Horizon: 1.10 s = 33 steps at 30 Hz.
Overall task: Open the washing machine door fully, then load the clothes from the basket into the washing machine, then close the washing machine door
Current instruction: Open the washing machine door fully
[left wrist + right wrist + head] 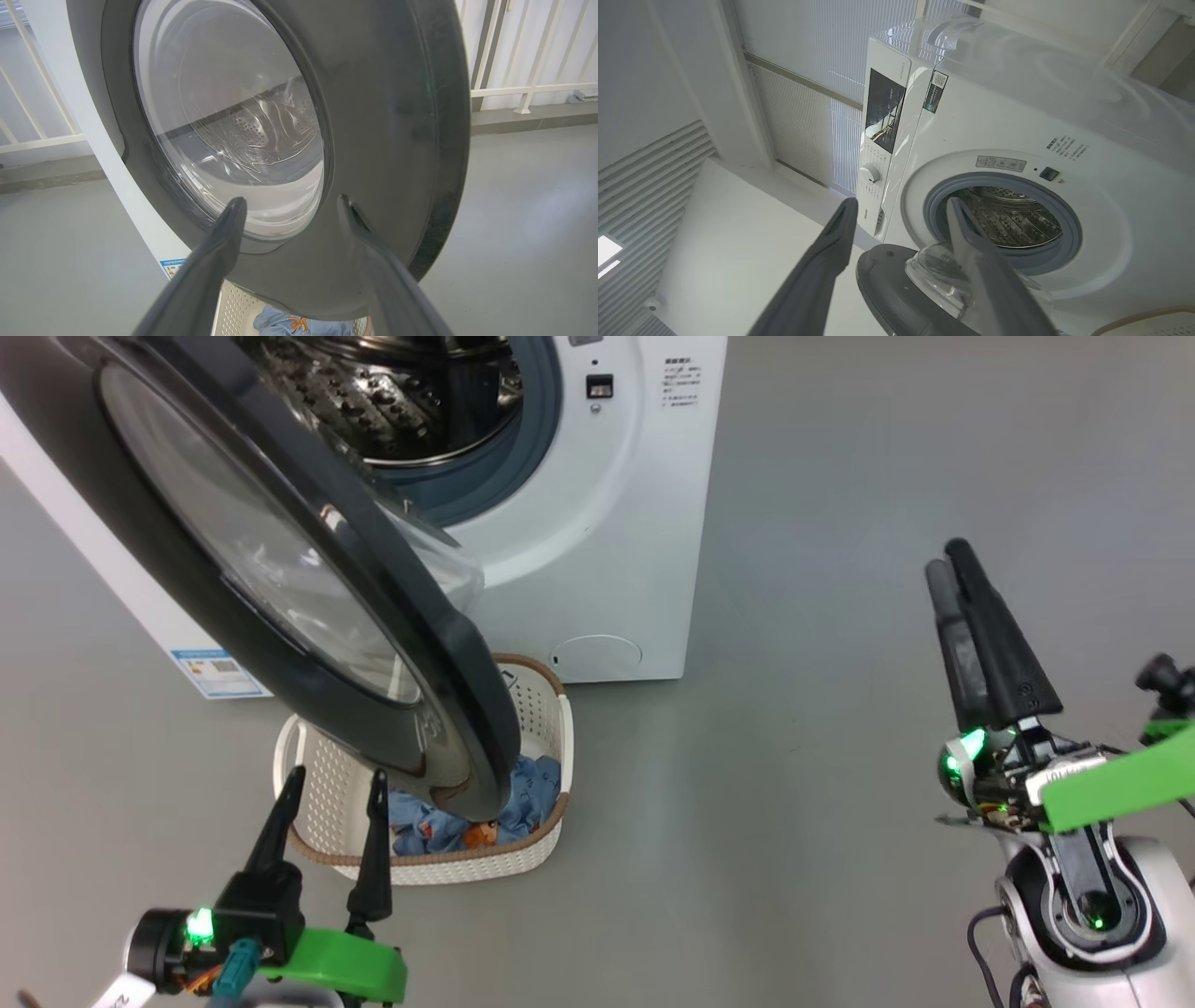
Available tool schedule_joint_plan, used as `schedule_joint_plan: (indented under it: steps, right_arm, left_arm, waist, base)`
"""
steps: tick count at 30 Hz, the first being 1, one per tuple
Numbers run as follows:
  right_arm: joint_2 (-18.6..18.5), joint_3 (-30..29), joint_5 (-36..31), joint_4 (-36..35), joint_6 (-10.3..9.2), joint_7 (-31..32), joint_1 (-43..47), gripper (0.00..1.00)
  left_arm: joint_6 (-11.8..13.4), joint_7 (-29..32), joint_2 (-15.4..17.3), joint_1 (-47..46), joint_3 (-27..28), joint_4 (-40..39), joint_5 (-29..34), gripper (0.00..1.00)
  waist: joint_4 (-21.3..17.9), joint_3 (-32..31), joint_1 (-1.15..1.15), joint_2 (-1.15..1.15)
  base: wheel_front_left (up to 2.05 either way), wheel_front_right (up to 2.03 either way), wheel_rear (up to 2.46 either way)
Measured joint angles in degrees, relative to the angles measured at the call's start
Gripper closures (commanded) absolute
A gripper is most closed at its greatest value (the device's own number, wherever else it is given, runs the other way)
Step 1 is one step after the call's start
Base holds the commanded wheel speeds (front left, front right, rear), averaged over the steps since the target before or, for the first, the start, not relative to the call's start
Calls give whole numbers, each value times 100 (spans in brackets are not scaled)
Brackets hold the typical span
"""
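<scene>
The door (271, 551) stands about half open. It is hinged on the left side of the washing machine (607, 523) and swings out at a slant, so its free edge hangs over the basket (541, 728). The basket sits on the floor (840, 728) at the foot of the machine's front. The clothes (532, 793), blue with orange prints, lie in the basket just under the door's lower rim, partly roofed by it. What matters for the next move is which face of the door each claw meets. The left claw (338, 775) has its fingers spread wide and holds nothing. It sits low, just in front of the basket's near wall, and points at the door's outer face; in its wrist view the black rim and glass loom close ahead. A push from there would probably swing the door shut. The right claw (949, 555) is well apart over bare floor to the right. Its wrist view shows its fingers parted and empty, looking at the door's inner side, the glass bowl and the open drum (1004, 219). The door's free edge therefore lies to the right claw's left. That arm seems better placed to sweep the door leftward to full swing, which would uncover the basket for loading.
</scene>
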Motion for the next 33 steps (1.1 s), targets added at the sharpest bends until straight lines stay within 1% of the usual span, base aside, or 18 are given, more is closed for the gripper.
schedule_joint_plan:
  steps: [4, 5, 7, 9, 11, 13, 15, 17, 20, 24, 26, 29, 33]
  right_arm:
    - [-55, 64, -586, -369, 0, -606, 277, 0]
    - [-214, 196, -970, -503, 0, -971, 359, 0]
    - [-361, 315, -1198, -594, 1, -1412, 433, 0]
    - [-681, 511, -1692, -588, 1, -1814, 518, 0]
    - [-944, 559, -2186, -489, 1, -2061, 645, 0]
    - [-1051, 503, -2657, -320, 1, -2123, 796, 0]
    - [-1011, 221, -3315, -180, 0, -2129, 957, 0]
    - [-888, -170, -3924, -67, 1, -2137, 1108, 0]
    - [-739, -542, -4788, 120, 1, -2152, 1378, 0]
    - [-617, -826, -5768, 436, 1, -2152, 1717, 0]
    - [-594, -858, -6192, 630, 1, -2152, 1869, 0]
    - [-485, -1022, -6601, 924, 1, -2152, 2046, 0]
    - [-378, -1165, -6941, 1262, 1, -2152, 2268, 0]
  left_arm:
    - [-7, 0, 10, 110, 73, 0, 1, 0]
    - [-8, 0, 21, 147, 110, 0, 4, 0]
    - [-9, 0, 36, 179, 136, 0, 54, 0]
    - [-48, 0, 45, 179, 162, -1, 79, 0]
    - [-48, 0, 44, 180, 183, -3, 91, 0]
    - [-49, 0, 45, 187, 224, -4, 91, 0]
    - [-49, 0, 49, 210, 271, -8, 91, 0]
    - [-49, 0, 49, 261, 293, -15, 91, 0]
    - [-49, 0, 49, 310, 311, -15, 91, 0]
    - [-49, 0, 48, 311, 338, -16, 91, 0]
    - [-52, 0, 49, 322, 355, -15, 91, 0]
    - [-58, 0, 47, 361, 368, -14, 91, 0]
    - [-107, 0, 44, 439, 387, -12, 91, 0]
  waist:
    - [-87, -76, 0, 0]
    - [-124, -103, 0, 0]
    - [-156, -128, 0, 0]
    - [-178, -153, 0, 0]
    - [-195, -169, 0, 0]
    - [-211, -176, 0, 0]
    - [-236, -180, 0, 0]
    - [-258, -182, 0, 0]
    - [-280, -193, 0, 0]
    - [-306, -229, 0, 0]
    - [-317, -254, 0, 0]
    - [-322, -299, 0, 0]
    - [-310, -369, 0, 0]
  base:
    - [0, 0, 0]
    - [0, 0, 0]
    - [0, 0, 0]
    - [0, 0, 0]
    - [0, 0, 0]
    - [0, 0, 0]
    - [0, 0, 0]
    - [0, 0, 0]
    - [0, 0, 0]
    - [0, 0, 0]
    - [0, 0, 0]
    - [0, 0, 0]
    - [0, 0, 0]
